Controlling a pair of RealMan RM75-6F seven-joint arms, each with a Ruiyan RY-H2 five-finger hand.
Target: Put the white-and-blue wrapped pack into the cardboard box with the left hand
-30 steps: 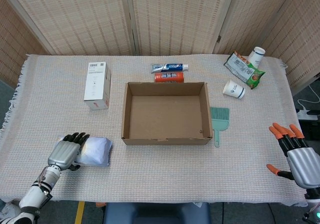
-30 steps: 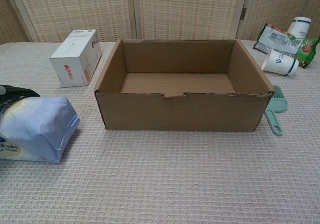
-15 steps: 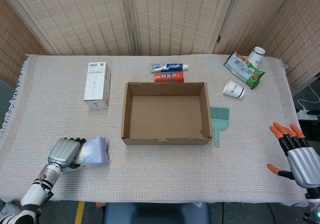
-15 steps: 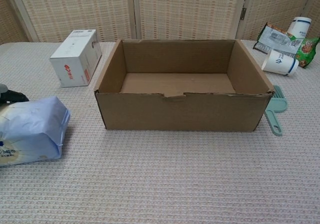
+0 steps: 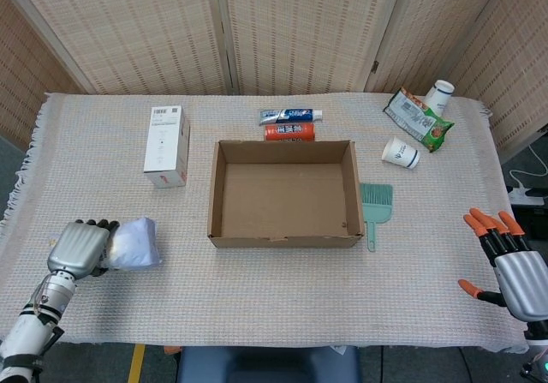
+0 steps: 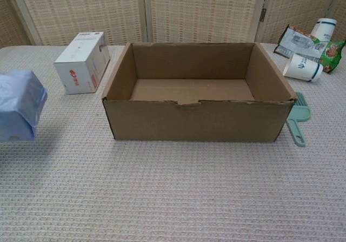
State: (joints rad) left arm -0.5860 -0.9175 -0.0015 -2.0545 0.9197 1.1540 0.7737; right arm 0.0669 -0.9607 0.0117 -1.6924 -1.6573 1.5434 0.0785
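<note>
1. Far left: we count one left hand, its fingers wrapped around the one white-and-blue wrapped pack. In the chest view the pack hangs clear of the table with a shadow under it, well left of the box and outside it.
2. One white carton lies behind and to the right of the pack, apart from it.
3. Centre: one cardboard box, open-topped, nothing inside.
4. Behind the box we count two tubes: a white-and-blue tube and an orange tube, side by side.
5. Just right of the box: one teal brush.
6. Back right: two paper cups, one on its side, one upright, with one green snack bag between them.
7. Far right: one right hand, fingers spread, holding nothing.
8. Change: a second ago the pack lay on the table under the left hand; it now sits higher and further left, off the cloth. Nothing else has shifted.
</note>
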